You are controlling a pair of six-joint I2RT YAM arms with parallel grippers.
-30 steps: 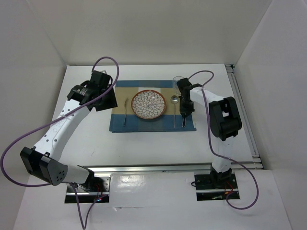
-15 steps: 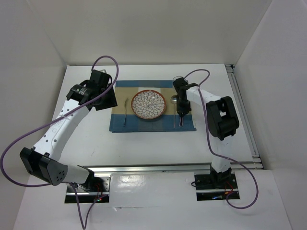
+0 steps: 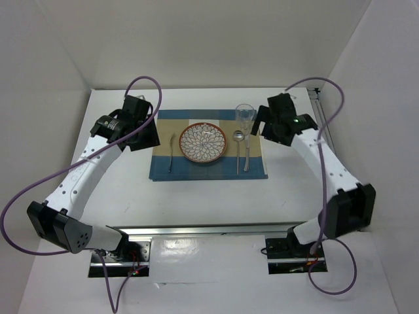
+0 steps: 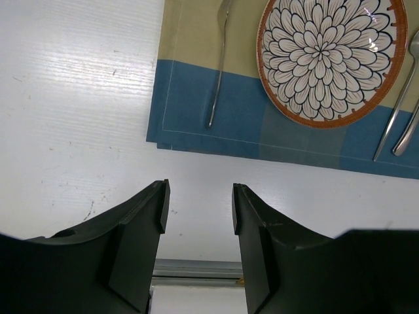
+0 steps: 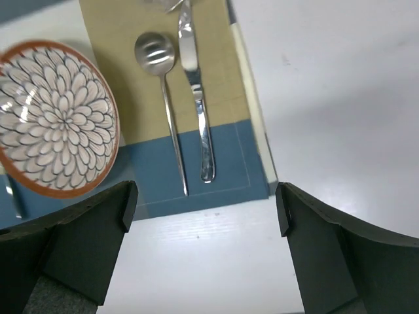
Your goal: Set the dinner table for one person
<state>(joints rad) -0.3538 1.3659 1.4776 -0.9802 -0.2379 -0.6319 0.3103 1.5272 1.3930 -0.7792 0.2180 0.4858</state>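
On the white dinner table [image 3: 209, 196] lies a blue-and-tan placemat [image 3: 209, 169]. A flower-patterned plate [image 3: 203, 142] sits at its middle, with a fork [image 3: 171, 152] to its left. To its right lie a spoon [image 3: 238, 147] and a knife [image 3: 247, 154], and a clear glass [image 3: 244, 114] stands behind them. My right gripper [image 3: 267, 123] hovers off the mat's right edge, wide open and empty [image 5: 203, 209], with the knife [image 5: 196, 98] and spoon [image 5: 160, 91] beyond its fingers. Just left of the mat, my left gripper [image 3: 145, 136] hangs open and empty [image 4: 198, 206].
An aluminium rail [image 3: 216, 229] runs along the table's near edge and another rail [image 3: 334, 163] along the right side. White walls close in the back and both sides. Purple cables [image 3: 141, 85] loop over both arms.
My right gripper has let go of the knife, opened wide and pulled back up and to the right off the mat. The knife now lies beside the spoon. The left arm has not moved.
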